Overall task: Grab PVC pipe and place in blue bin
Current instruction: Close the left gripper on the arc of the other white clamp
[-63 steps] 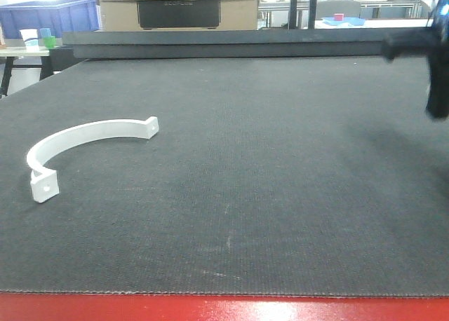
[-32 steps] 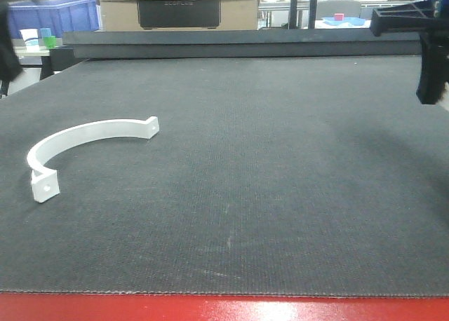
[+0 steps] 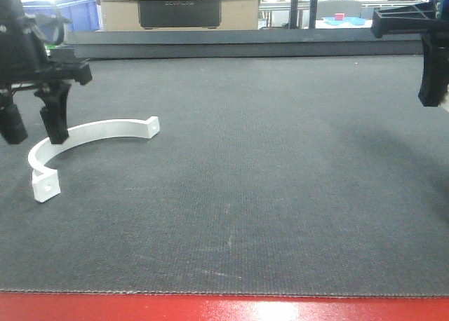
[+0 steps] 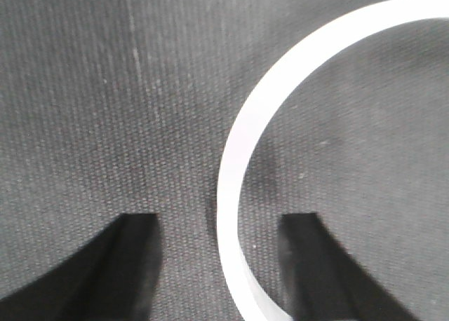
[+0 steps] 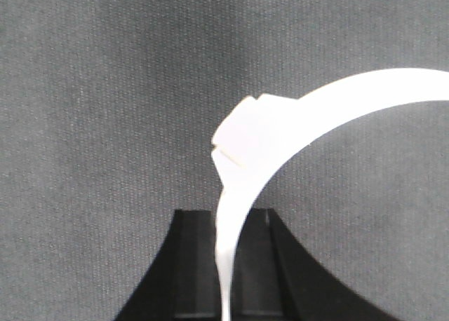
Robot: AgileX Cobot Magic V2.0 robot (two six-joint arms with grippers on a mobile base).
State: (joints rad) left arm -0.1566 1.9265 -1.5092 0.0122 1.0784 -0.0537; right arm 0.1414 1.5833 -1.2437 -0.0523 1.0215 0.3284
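Observation:
A white curved PVC pipe piece (image 3: 98, 130) with end tabs lies on the dark mat at the left. My left gripper (image 3: 34, 133) is open and low over its left part. In the left wrist view the pipe's arc (image 4: 242, 153) runs between the two black fingers of that gripper (image 4: 221, 226), and the fingers do not touch it. My right gripper (image 3: 433, 90) is raised at the far right edge. In the right wrist view that gripper (image 5: 228, 226) is shut on a second white curved pipe piece (image 5: 280, 132). A blue bin (image 3: 81, 12) stands far back left, beyond the table.
The dark mat (image 3: 266, 160) covers the table, with a red front edge (image 3: 224, 308). A cardboard box (image 3: 179, 5) stands behind the table's far edge. A small blue tray (image 3: 344, 19) is at the back right.
My left arm has come in from the upper left and dropped over the pipe on the mat. My right gripper rose a second ago and has since stayed still.

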